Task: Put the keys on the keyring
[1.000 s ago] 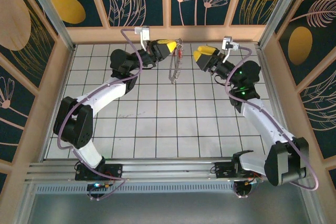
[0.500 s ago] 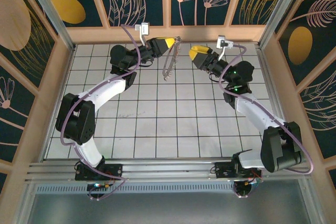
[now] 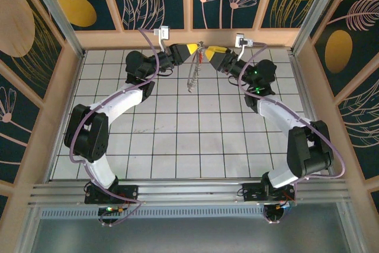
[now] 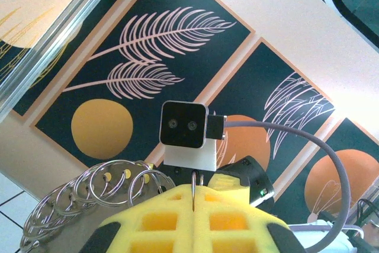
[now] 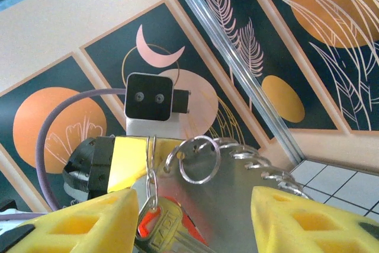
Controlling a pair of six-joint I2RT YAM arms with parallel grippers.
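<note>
The key (image 5: 159,224), red at the head, dangles on a short chain against the keyring (image 3: 193,74), and that big silvery loop hangs in the air over the far end of the table (image 3: 177,140). My left gripper (image 3: 190,49) has its yellow pads pressed together on the top of the keyring and holds it up. My right gripper (image 3: 208,54) faces it almost tip to tip, jaws standing wide, with the key and the loop's small rings just ahead of its fingertips; I cannot tell whether either finger touches them.
</note>
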